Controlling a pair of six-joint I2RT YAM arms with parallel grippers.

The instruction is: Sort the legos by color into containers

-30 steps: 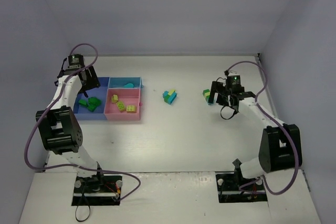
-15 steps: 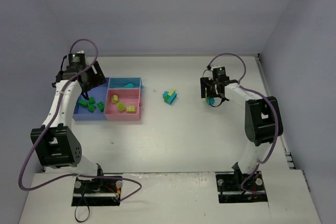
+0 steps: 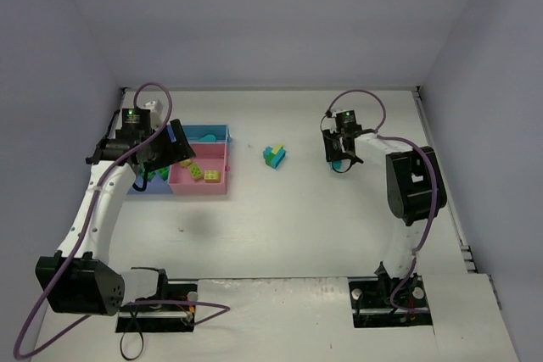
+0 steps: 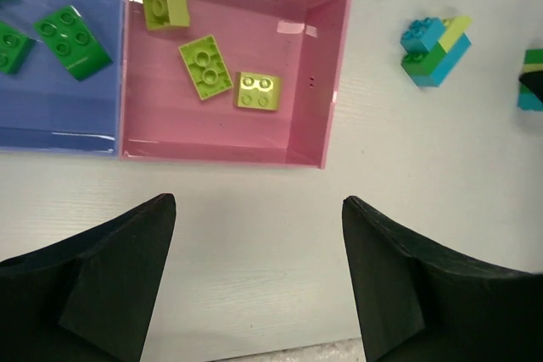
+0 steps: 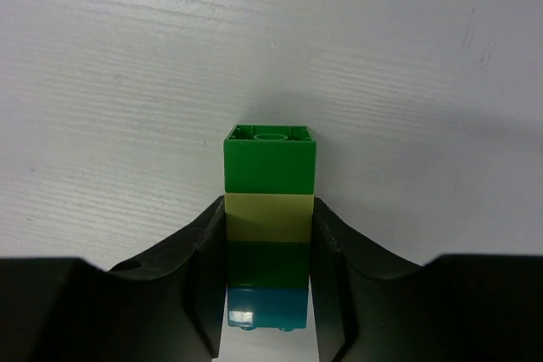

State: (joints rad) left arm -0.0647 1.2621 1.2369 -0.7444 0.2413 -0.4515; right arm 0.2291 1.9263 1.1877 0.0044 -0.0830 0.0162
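My right gripper (image 5: 270, 214) is shut on a stack of legos (image 5: 270, 158), green, yellow-green, dark green and teal, lying on the table at the right (image 3: 341, 152). A second clump of teal, green and yellow-green legos (image 3: 274, 156) (image 4: 435, 46) lies mid-table. The pink tray (image 4: 333, 82) holds three yellow-green bricks (image 4: 205, 66). Dark green bricks (image 4: 75, 36) lie in the blue tray (image 4: 51, 120). Behind them, the light-blue tray (image 3: 212, 132) holds a teal piece. My left gripper (image 4: 259, 203) hangs open high over the left side of the pink tray, with nothing between its fingers.
The trays (image 3: 200, 181) sit joined together at the table's left. White walls close the table in at the back and on both sides. The right arm's cable (image 3: 356, 95) loops above its wrist.
My right gripper has shut on the stack of legos. My left arm has swung right from the blue tray to the pink tray, jaws still open.
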